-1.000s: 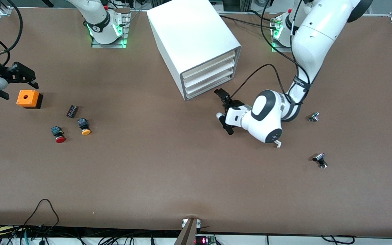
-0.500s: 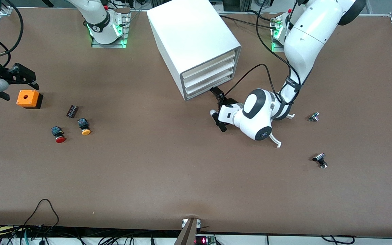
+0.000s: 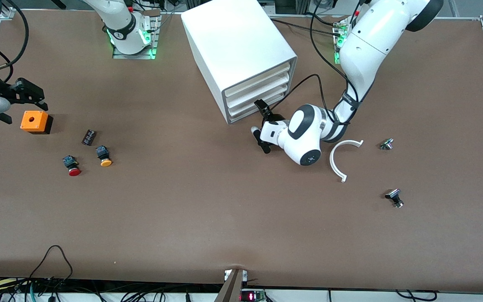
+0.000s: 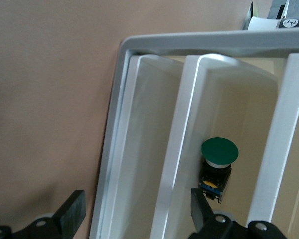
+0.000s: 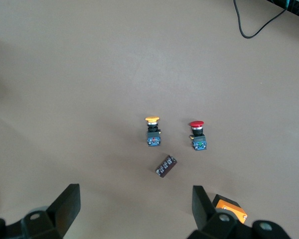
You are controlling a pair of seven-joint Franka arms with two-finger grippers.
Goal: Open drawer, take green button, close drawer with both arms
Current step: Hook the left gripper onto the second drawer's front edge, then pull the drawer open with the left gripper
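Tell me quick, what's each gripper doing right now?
Left gripper: open, holding nothing, at the front of the cabinet by its lowest drawer.
Right gripper: open, empty, waiting over the orange box.

A robotics lab: two white arms (image 3: 363,46) are bolted on metal base plates (image 3: 134,50) lit by green lamps along a large brown table (image 3: 224,218). Loose black cables (image 3: 53,256) trail along its edge, beside a small red digital readout (image 3: 250,297).
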